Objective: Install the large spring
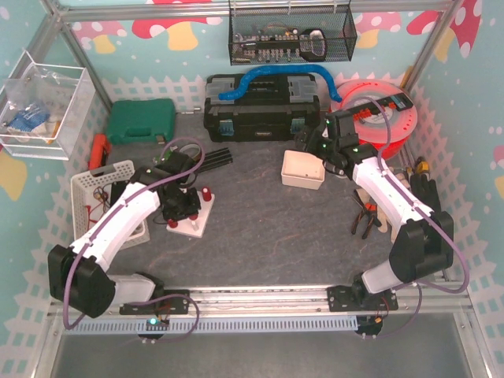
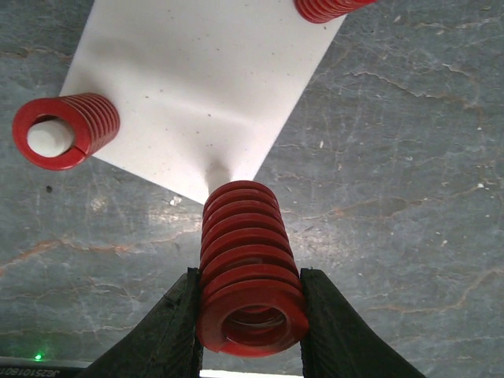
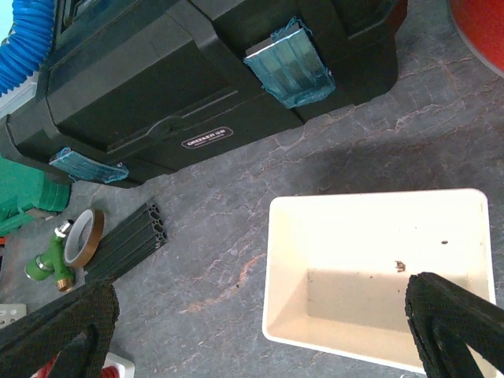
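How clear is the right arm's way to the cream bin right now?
Likely clear: the right gripper hangs open directly over the cream bin, and nothing shows between them.

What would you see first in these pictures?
The fat red spring, pinched in the left tool at the corner of the white board. A second red spring sits on a peg at the board's left edge. The open right tool hangs above a cream box.
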Robot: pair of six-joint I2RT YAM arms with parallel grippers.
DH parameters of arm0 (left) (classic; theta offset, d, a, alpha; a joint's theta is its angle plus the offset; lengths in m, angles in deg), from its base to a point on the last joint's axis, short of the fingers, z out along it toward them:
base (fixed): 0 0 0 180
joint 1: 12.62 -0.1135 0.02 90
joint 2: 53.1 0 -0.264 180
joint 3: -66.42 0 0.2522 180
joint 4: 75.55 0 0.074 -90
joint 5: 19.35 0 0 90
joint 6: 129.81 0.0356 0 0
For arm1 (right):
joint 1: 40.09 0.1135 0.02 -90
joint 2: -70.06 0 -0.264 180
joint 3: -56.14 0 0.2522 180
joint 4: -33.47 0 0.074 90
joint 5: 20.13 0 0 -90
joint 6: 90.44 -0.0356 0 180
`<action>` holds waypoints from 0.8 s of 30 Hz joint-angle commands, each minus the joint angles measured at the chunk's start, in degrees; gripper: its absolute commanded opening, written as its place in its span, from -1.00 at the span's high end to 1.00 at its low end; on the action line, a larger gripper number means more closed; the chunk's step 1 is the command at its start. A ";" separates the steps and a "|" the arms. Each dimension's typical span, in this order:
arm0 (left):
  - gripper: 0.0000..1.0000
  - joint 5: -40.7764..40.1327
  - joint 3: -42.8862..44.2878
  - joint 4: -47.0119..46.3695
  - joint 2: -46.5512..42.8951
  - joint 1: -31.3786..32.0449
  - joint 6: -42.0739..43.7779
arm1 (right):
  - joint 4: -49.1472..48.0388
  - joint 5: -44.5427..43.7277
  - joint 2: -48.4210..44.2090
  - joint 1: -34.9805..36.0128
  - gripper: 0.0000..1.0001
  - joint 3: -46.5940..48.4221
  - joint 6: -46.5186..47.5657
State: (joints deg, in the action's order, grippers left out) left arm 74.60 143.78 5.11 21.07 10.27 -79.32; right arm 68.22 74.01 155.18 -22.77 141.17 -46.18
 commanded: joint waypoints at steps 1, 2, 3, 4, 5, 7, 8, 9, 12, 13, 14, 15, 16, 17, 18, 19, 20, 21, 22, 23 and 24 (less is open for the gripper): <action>1.00 -3.23 1.35 1.07 0.84 -0.22 1.70 | -1.31 0.11 -0.05 -0.34 -0.97 -0.69 0.99; 1.00 -3.30 1.36 1.05 0.89 -0.22 1.71 | -1.39 0.08 -0.20 -0.36 -0.97 -0.89 0.88; 1.00 -3.13 1.25 0.90 0.96 -0.22 1.82 | -1.47 -0.02 -0.34 -0.44 -0.97 -0.90 0.83; 1.00 -2.88 0.92 0.56 1.36 -0.22 2.21 | -1.54 -0.08 -0.37 -0.49 -0.97 -0.87 0.85; 1.00 -2.63 0.76 0.45 1.83 -0.22 2.64 | -1.52 -0.22 -0.47 -0.53 -0.97 -0.86 0.94; 1.00 -2.03 0.70 0.35 2.72 -0.22 3.22 | -1.57 -0.55 -0.62 -0.61 -0.97 -0.94 1.23; 1.00 -1.81 0.77 0.39 2.99 -0.20 3.47 | -1.57 -0.62 -0.58 -0.62 -0.97 -1.02 1.21; 1.00 -1.43 0.67 0.34 3.06 -0.22 3.71 | -1.58 -0.66 -0.62 -0.62 -0.97 -1.18 1.15; 1.00 -1.01 0.34 0.40 3.18 -0.22 4.72 | -1.74 -0.20 -0.51 -0.76 -0.97 -1.68 0.72; 1.00 -1.02 0.12 0.36 3.24 -0.18 4.97 | -1.74 -0.10 -0.61 -0.72 -0.97 -1.86 0.66; 1.00 -1.02 0.05 0.46 3.37 -0.24 5.30 | -1.84 -0.10 -0.66 -0.71 -0.97 -2.10 0.59; 1.00 -0.84 0.23 0.53 3.61 -0.34 5.53 | -1.93 -0.16 -0.78 -0.75 -0.97 -2.36 0.51; 1.00 -0.80 0.40 0.58 3.75 -0.31 5.74 | -1.99 -0.30 -0.87 -0.72 -0.97 -2.62 0.37; 1.00 -0.68 0.66 0.72 3.93 -0.37 5.83 | -2.01 -0.41 -0.97 -0.71 -0.97 -2.89 0.18; 1.00 -0.48 0.92 0.87 4.10 -0.39 6.03 | -2.04 -0.43 -1.12 -0.71 -0.97 -3.07 -0.01; 1.00 -0.37 1.11 1.07 4.30 -0.39 6.22 | -2.16 -0.32 -1.17 -0.71 -0.97 -3.33 -0.19; 1.00 -0.28 1.36 1.27 4.51 -0.40 6.54 | -2.32 -0.28 -1.28 -0.71 -0.97 -3.47 -0.28; 1.00 -0.17 1.56 1.38 4.76 -0.40 6.90 | -2.30 -0.37 -1.36 -0.71 -0.97 -3.57 -0.39; 1.00 -0.05 1.72 1.67 5.06 -0.44 7.36 | -2.35 -0.54 -1.44 -0.71 -0.97 -3.67 -0.35; 1.00 -0.12 2.14 2.19 5.43 -0.54 7.77 | -2.36 -0.59 -1.51 -0.71 -0.97 -3.68 -0.36; 1.00 -0.21 2.68 2.58 5.83 -0.59 8.04 | -2.36 -0.69 -1.51 -0.71 -0.97 -3.68 -0.26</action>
State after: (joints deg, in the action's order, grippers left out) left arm 73.86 144.21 5.76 25.62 10.21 -73.62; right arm 66.87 73.97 155.16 -23.25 138.00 -46.14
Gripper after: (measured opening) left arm 0.308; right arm 0.987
